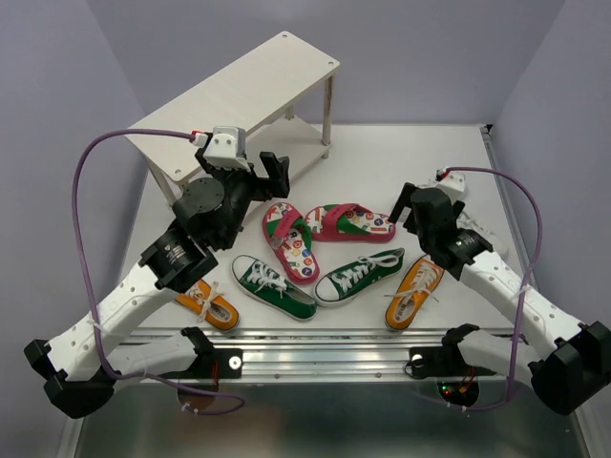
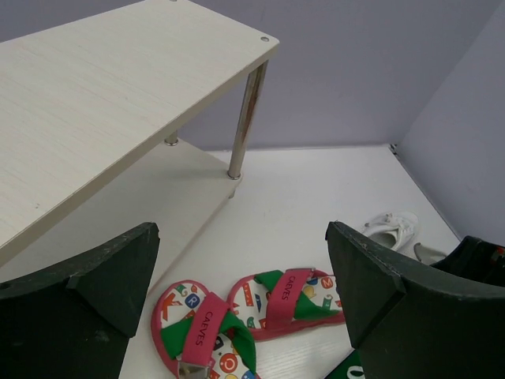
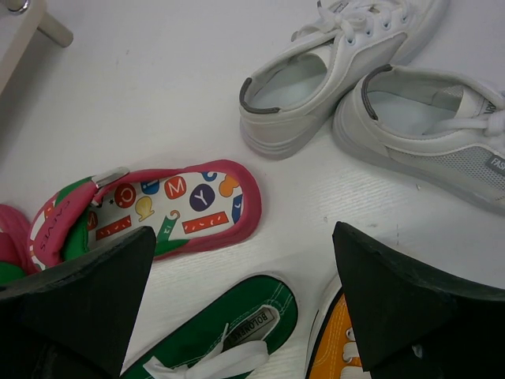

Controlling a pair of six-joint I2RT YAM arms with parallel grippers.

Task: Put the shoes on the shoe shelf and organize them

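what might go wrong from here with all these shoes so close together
The flip-flops touch each other, so the open left claw may drag both when it takes one. The right claw hovers over a green sneaker packed beside an orange sneaker; closing there could catch both.

Cannot see one end of an orange lace-up canvas sneaker [image 1: 212, 307] under the white left arm [image 1: 115, 315] from above, nor the whole cream-white wooden two-tier shelf [image 2: 118, 87], cut off by the left wrist view's edge.
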